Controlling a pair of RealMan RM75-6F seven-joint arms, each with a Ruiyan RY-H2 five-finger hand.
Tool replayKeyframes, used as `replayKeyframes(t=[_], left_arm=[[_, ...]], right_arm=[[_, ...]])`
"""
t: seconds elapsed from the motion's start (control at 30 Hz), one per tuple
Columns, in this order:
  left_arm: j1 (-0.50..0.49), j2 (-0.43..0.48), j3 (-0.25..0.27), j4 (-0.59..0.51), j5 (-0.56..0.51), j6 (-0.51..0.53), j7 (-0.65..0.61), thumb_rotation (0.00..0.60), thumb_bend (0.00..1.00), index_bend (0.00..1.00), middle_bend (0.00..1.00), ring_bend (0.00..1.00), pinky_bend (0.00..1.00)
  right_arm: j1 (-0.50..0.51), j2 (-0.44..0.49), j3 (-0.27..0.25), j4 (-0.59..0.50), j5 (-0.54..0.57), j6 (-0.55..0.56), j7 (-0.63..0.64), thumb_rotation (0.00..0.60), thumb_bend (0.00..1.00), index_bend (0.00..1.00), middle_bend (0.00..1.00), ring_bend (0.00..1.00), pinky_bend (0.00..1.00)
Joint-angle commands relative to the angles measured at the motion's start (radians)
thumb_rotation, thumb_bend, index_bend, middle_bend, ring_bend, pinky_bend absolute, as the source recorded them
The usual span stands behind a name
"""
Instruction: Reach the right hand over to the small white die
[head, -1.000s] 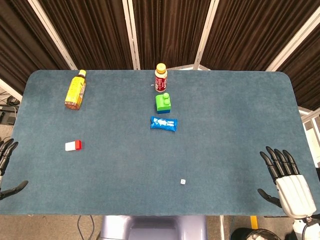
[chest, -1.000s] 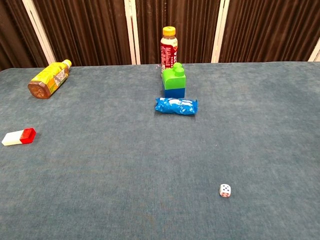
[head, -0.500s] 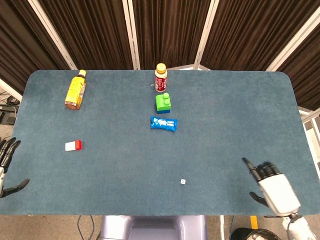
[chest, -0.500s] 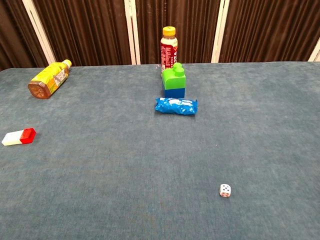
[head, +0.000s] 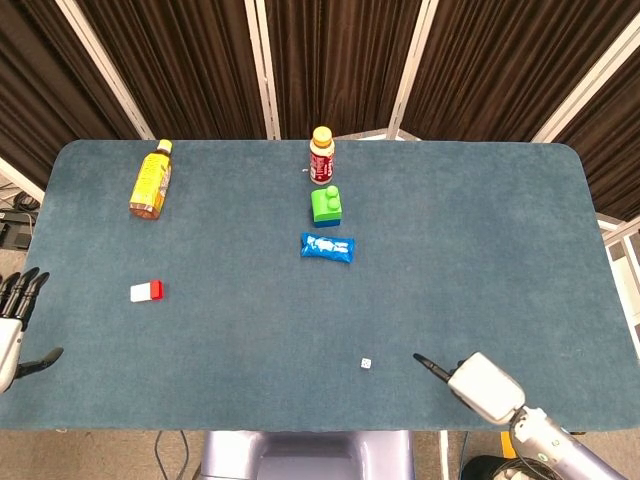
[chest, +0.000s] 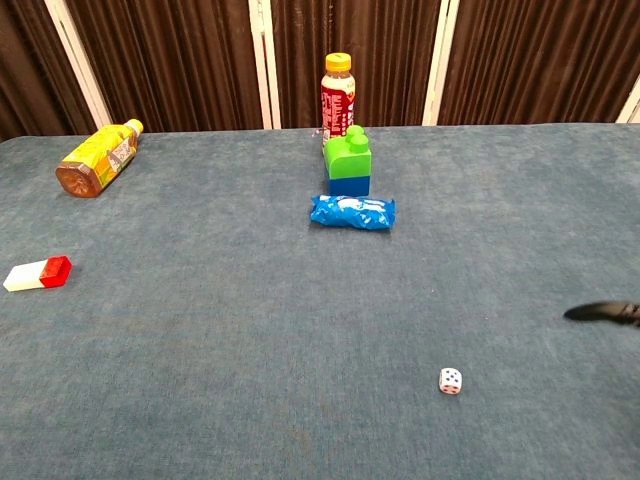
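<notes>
The small white die (head: 366, 363) lies on the blue table near its front edge, also seen low in the chest view as the die (chest: 450, 381). My right hand (head: 468, 381) hovers over the front edge, to the right of the die and a short gap away, with a black finger stretched out towards it. It holds nothing. Only that hand's fingertip (chest: 603, 312) shows at the right edge of the chest view. My left hand (head: 14, 325) sits at the far left edge, fingers apart and empty.
A yellow bottle (head: 150, 183) lies at the back left. A red bottle (head: 321, 154) stands at the back centre, with a green and blue block (head: 326, 205) and a blue packet (head: 327, 247) in front of it. A red and white eraser (head: 146, 291) lies left.
My right hand has swung from the table's front right corner leftwards towards the die, turning as it went. The left hand has drifted slightly. The die has not moved.
</notes>
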Motion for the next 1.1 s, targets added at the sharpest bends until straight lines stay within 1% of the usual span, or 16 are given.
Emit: replayKeyframes(t=[0.03, 0.17, 0.33, 0.53, 0.83, 1.1], left_arm=[[-0.006, -0.009, -0.003, 0.004, -0.015, -0.011, 0.014, 0.6, 0.0, 0.0, 0.0, 0.0, 0.0], [-0.01, -0.016, -0.006, 0.007, -0.027, -0.018, 0.027, 0.6, 0.0, 0.0, 0.0, 0.0, 0.0], [-0.017, -0.025, -0.007, 0.015, -0.039, -0.032, 0.043, 0.6, 0.0, 0.0, 0.0, 0.0, 0.0], [-0.023, -0.029, -0.01, 0.023, -0.052, -0.04, 0.044, 0.6, 0.0, 0.0, 0.0, 0.0, 0.0], [-0.032, -0.031, -0.013, 0.035, -0.07, -0.058, 0.04, 0.6, 0.0, 0.0, 0.0, 0.0, 0.0], [-0.035, -0.028, -0.016, 0.039, -0.084, -0.064, 0.028, 0.6, 0.0, 0.0, 0.0, 0.0, 0.0]], right_arm=[[0.037, -0.027, -0.009, 0.004, -0.005, -0.052, -0.016, 0.6, 0.49, 0.0, 0.78, 0.77, 1.0], [0.069, -0.053, -0.005, 0.0, 0.003, -0.101, -0.031, 0.6, 0.49, 0.0, 0.78, 0.77, 1.0], [0.117, -0.095, 0.006, -0.012, 0.036, -0.193, -0.051, 0.6, 0.49, 0.0, 0.78, 0.77, 1.0], [0.161, -0.125, 0.016, -0.021, 0.07, -0.258, -0.068, 0.6, 0.49, 0.0, 0.78, 0.77, 1.0], [0.197, -0.138, 0.012, -0.026, 0.094, -0.278, -0.07, 0.6, 0.49, 0.0, 0.79, 0.77, 1.0], [0.211, -0.152, 0.007, -0.03, 0.119, -0.293, -0.104, 0.6, 0.49, 0.0, 0.79, 0.77, 1.0]])
